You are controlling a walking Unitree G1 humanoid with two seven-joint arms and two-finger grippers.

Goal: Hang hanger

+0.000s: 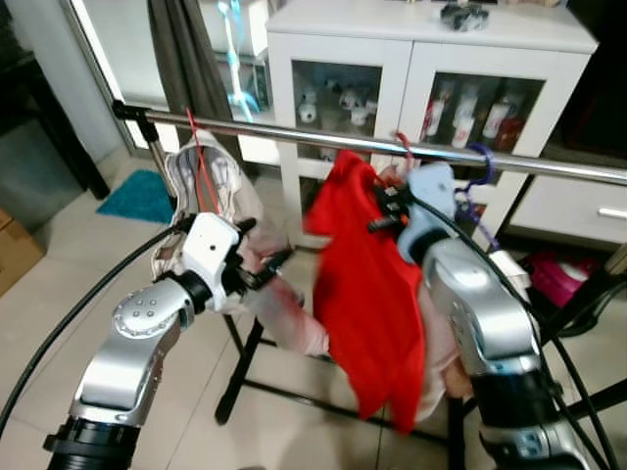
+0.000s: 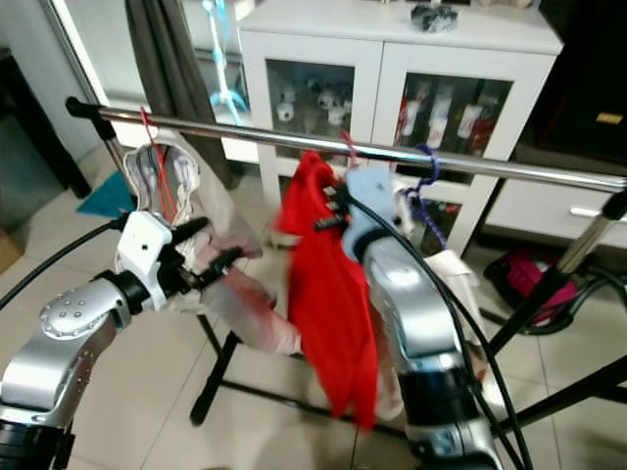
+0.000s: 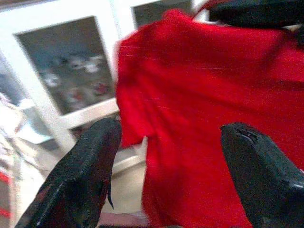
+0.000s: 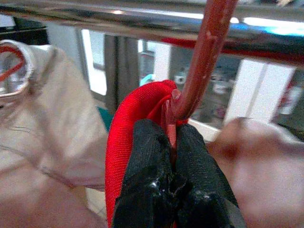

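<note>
A white glass-door cabinet [image 1: 431,69] and tiled floor back a chrome clothes rail [image 1: 294,134] that crosses the scene. My right arm reaches up beneath the rail's middle, my right gripper [image 4: 172,142] clenched on the neck of the red hanger [image 4: 202,61], whose hook meets the rail, a red shirt [image 1: 367,294] draped below. My left arm bends at the elbow toward the shirt, my left gripper [image 3: 171,156] spread wide and grasping nothing, beside a pale garment [image 1: 211,186] near the rail's left end.
</note>
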